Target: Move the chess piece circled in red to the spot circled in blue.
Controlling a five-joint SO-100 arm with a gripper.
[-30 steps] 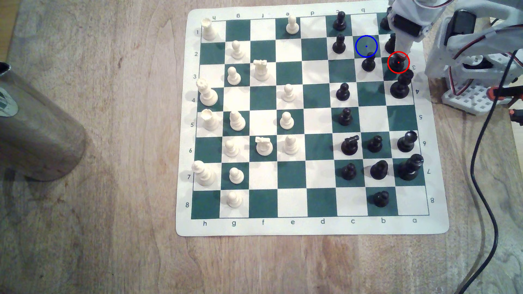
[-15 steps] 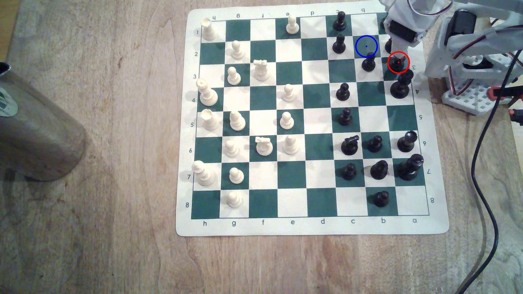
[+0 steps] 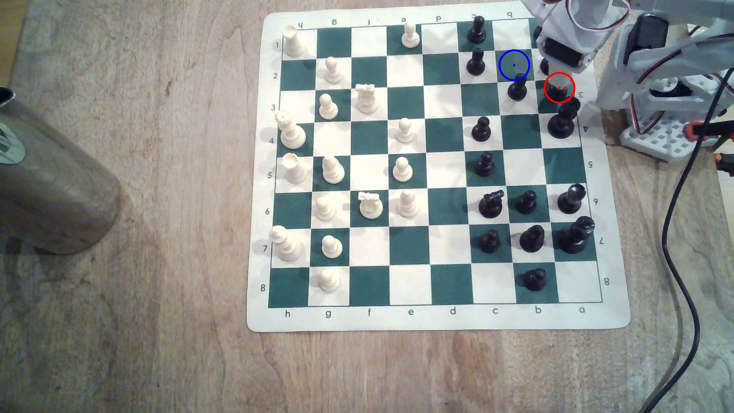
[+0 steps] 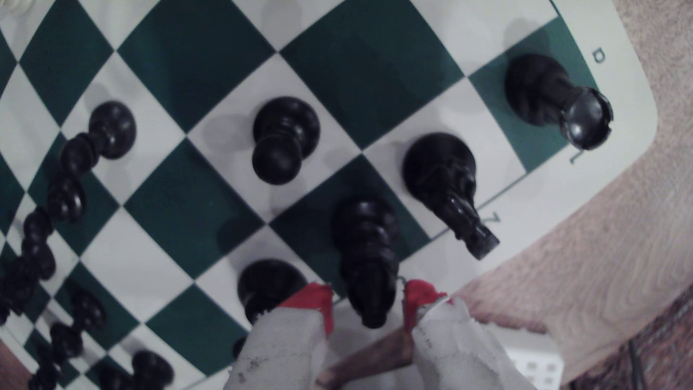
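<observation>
The chess piece circled in red (image 3: pixel 559 92) stands on a dark green square in the a-file column, near the board mat's (image 3: pixel 437 317) far right corner in the exterior view, close to the robot's base. From the wrist view the same black piece (image 4: pixel 369 258) rises between the two red-tipped fingers (image 4: pixel 313 300), which flank it with a gap on either side, so the gripper (image 4: pixel 369 303) is open around it and not pinching.

The spot circled in blue (image 3: pixel 514 64) is a green square one column toward the exterior view's left and one row farther back; a black pawn (image 3: pixel 517 88) sits just in front of it. A tall black piece (image 3: pixel 562 121) stands just beside the ringed piece on the nearer side. The black knight (image 4: pixel 448 187) stands one square over in the wrist view. White pieces occupy the mat's left half, and a black cable (image 3: pixel 675 246) trails over the wooden bench (image 3: pixel 159 317).
</observation>
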